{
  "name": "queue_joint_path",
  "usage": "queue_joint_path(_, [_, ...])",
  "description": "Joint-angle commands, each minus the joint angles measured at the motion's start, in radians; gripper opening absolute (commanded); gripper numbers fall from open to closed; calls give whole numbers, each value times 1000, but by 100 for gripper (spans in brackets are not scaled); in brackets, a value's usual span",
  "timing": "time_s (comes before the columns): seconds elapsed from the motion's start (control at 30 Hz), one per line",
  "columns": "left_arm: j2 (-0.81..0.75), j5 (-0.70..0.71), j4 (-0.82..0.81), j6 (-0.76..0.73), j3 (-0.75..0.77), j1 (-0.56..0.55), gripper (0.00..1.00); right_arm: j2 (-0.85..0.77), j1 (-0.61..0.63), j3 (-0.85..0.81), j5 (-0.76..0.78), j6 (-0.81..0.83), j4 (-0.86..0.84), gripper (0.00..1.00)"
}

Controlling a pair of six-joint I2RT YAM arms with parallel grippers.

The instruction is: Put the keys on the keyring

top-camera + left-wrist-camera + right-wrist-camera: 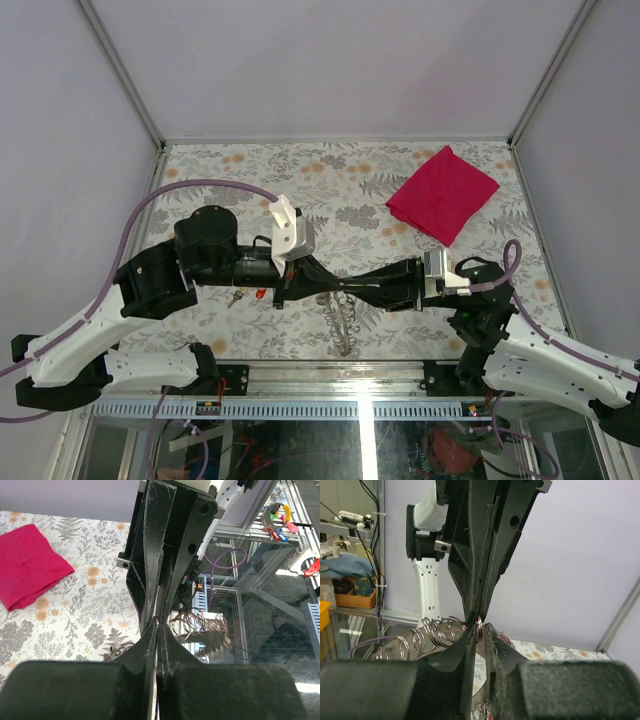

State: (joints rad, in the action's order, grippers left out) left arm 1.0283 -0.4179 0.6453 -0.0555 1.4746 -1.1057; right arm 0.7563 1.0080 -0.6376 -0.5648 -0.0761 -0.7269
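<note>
I read the table (250, 185) covering as a matt floral print. At the table's far right corner lies a red cloth (443, 193), soft and woven. The left gripper (157, 628) has fingers (142, 650) of matt black plastic, grainy and scuffed, and the right gripper (479, 628) looks alike. The key rings (437, 630) are thin, shiny metal wire. The wrist housing (290, 230) is smooth white plastic. Beyond the table's near edge, a glass panel (270, 630) looks glossy and reflective.

No legible text, label, brand, number or sign in any of the three views.
</note>
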Motion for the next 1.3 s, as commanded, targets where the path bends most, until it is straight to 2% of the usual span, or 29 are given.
queue_joint_path(0.0, [10,25,-1,-19,39,-4,0,-20,5,-64,6,44,38,18])
queue_joint_path(0.43, [32,44,64,-38,81,-4,0,-31,5,-101,-7,91,154,20])
queue_joint_path(0.87, [35,54,84,-43,90,-5,0,-38,5,-104,-6,101,178,20])
queue_joint_path(0.9, [35,52,83,-43,91,-5,0,-38,5,-105,-7,102,179,18])
queue_joint_path(0.97, [36,53,83,-43,90,-6,0,-34,5,-107,-11,108,185,2])
queue_joint_path(1.13, [24,50,64,-37,85,-5,0,-35,5,-108,-26,126,198,0])
queue_joint_path(1.2, [-3,54,27,-26,62,-6,6,-38,4,-98,-29,128,173,0])
queue_joint_path(1.27, [-36,66,-28,-12,32,-6,16,-45,6,-82,-28,127,132,0])
